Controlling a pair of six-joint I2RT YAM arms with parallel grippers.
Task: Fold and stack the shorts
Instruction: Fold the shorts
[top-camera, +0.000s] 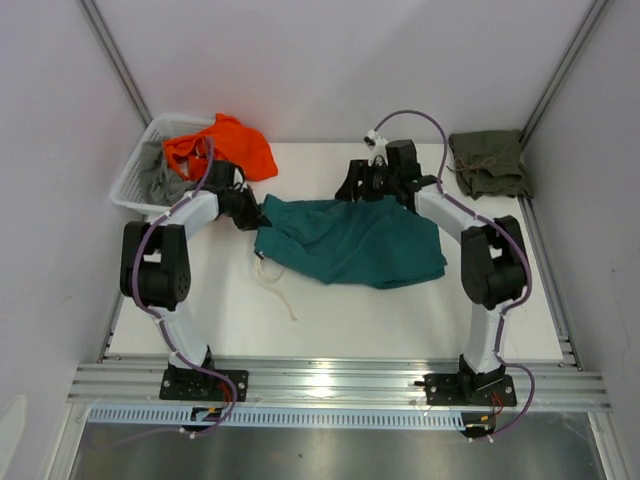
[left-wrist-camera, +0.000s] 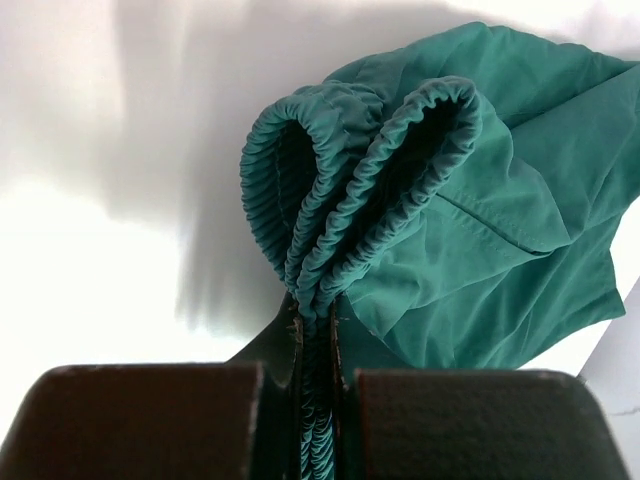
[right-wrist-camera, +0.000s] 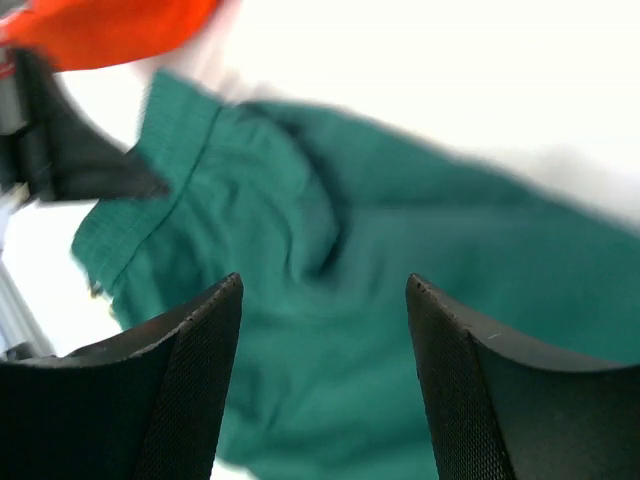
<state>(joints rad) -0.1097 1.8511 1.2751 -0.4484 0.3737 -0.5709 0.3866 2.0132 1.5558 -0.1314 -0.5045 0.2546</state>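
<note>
- The left gripper (left-wrist-camera: 315, 335) is clamped narrow on the elastic waistband of the teal shorts (top-camera: 350, 245), which lie mid-bench.
- The right gripper (right-wrist-camera: 325, 290) stands wide and empty above their far edge.
- The olive shorts (top-camera: 488, 163) lie at the bench's far right corner.

Pinching teal shorts (left-wrist-camera: 480, 230) waistband with left gripper (left-wrist-camera: 315, 328), jaws nearly touching; left arm bending elbow-out, forearm reaching inward. Hovering right gripper (right-wrist-camera: 325, 290) low, its 2 fingers (right-wrist-camera: 190, 390) spreading wide, gripping nothing; right arm bending elbow-out, forearm reaching inward.
</note>
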